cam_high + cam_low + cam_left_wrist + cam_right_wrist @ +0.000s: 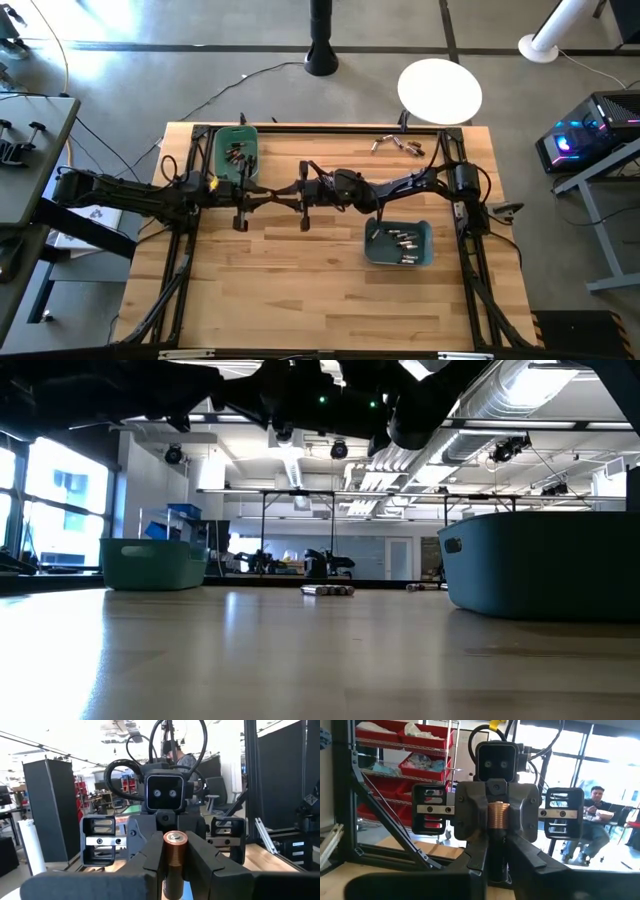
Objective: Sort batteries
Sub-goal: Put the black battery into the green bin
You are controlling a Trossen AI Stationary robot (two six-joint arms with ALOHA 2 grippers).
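Both arms meet level above the table's middle, gripper facing gripper. A copper-brown battery (175, 857) stands upright between them. My left gripper (175, 870) is shut on it, and my right gripper (496, 862) is shut on its darker lower part. In the high view the two meet at the battery's spot (272, 195), where the battery itself is too small to see. More batteries lie in the green bin (235, 152) at the far left, in the teal bin (398, 243) at the right, and loose (398, 145) near the far edge. My left gripper pinches the battery's copper side wall (175, 851) between its two fingers, coming level from the table's left. The fingers lie across the battery, which stands upright, clear of the table. My right gripper comes level from the table's right. Its two fingers (476, 857) flank the battery's dark lower part (496, 855), below the copper part (497, 817) that sits in the left gripper. Whether both pads still press on it, I cannot tell.
A dark frame (190, 240) runs around the wooden table (300, 290). In the low view the green bin (152, 563) stands at the left, the teal bin (540, 565) at the right, and loose batteries (328, 590) lie far back between them. People sit in the room beyond.
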